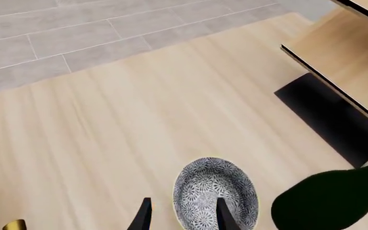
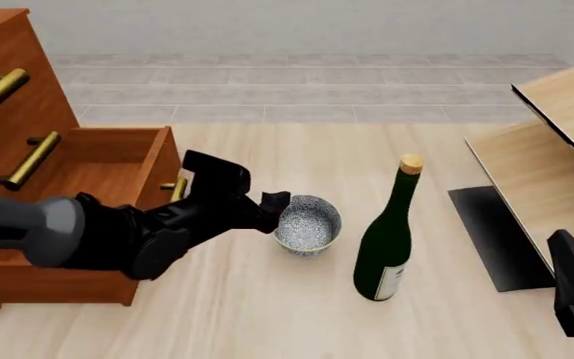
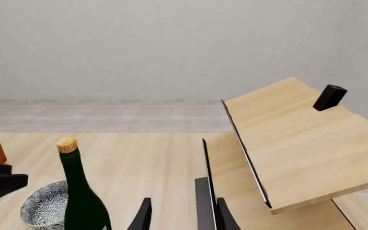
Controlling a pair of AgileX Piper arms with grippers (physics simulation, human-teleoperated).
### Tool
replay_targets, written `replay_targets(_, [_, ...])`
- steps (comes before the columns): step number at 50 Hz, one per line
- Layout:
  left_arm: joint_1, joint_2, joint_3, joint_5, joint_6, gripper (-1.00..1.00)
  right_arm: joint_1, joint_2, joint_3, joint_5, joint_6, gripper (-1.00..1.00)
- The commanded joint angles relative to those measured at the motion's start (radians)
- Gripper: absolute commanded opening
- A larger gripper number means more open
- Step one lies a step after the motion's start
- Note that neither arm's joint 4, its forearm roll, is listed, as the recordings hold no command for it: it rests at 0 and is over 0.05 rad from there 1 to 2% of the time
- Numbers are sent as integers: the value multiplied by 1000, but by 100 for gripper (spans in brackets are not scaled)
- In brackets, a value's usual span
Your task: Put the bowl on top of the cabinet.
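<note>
The speckled bowl (image 2: 308,223) is seen upright on the light-wood table (image 2: 267,299), just beside the green wine bottle (image 2: 387,247), which stands to its right in the front view. The reddish-brown cabinet (image 2: 28,97) occupies the left of that view; its lower drawer (image 2: 107,161) is pulled out, and brass bar handles (image 2: 30,160) are visible on the drawer fronts. The bowl is located right of the open drawer, clear of it.

The left gripper (image 2: 277,212) is positioned at the bowl's near-left rim. In the left wrist view, one fingertip (image 1: 225,218) is seen over the bowl's interior (image 1: 211,191) and the other outside the wall, so the rim is straddled. The jaws are parted; contact with the rim cannot be confirmed.

The right gripper (image 3: 180,216) is shown in its wrist view with fingers spread and nothing between them. It is held well apart from the bowl, near the pale panels with black edges (image 2: 556,157) at the right of the table.
</note>
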State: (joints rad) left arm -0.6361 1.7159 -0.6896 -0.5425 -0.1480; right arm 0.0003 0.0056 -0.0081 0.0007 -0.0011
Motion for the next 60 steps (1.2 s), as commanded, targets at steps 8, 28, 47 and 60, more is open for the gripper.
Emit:
replay_targets(8, [7,70,-34,-10,-1,100,0,0,0,0,0,100])
replay_targets(28, [6,106,-69,-3,10,100,0,0,0,0,0,100])
replay_targets(47, [23,163,-95,-17,7,100,0,0,0,0,0,100])
replay_targets(60, [15,201,-114,-26,12,100,0,0,0,0,0,100])
